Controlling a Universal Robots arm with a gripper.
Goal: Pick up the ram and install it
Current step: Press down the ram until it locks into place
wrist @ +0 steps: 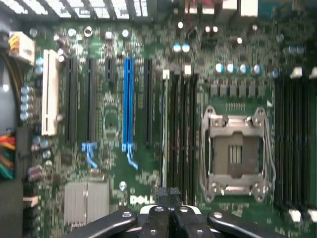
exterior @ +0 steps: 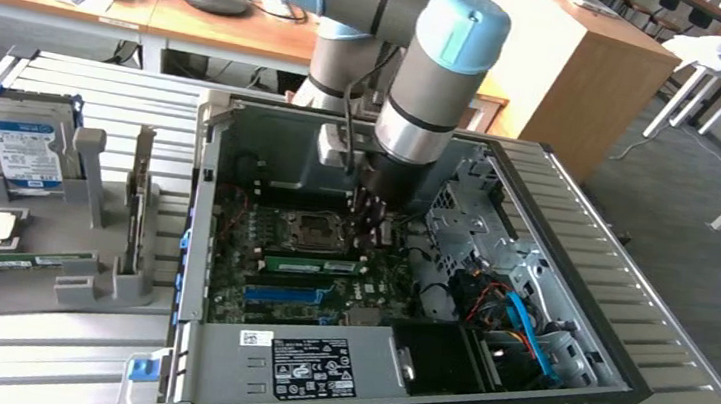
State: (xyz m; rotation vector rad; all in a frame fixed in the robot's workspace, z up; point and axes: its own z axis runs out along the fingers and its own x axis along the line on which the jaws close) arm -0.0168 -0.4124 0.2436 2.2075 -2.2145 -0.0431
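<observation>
Even, bright room light in the exterior view; soft shadows only. Interior of the computer case (exterior: 414,268) darker, deepest toward its lower corner. Pale sheen on the slatted table (exterior: 77,92). Wrist view dimmer and soft all over: motherboard (wrist: 148,124) lettering smeared, small glare spots on capacitors, gripper (wrist: 171,218) blurred.

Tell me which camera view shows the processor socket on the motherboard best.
The wrist view. It looks straight down on the processor socket, so its metal frame and square middle are plain. The exterior view shows the same socket at a slant, with little detail.
</observation>
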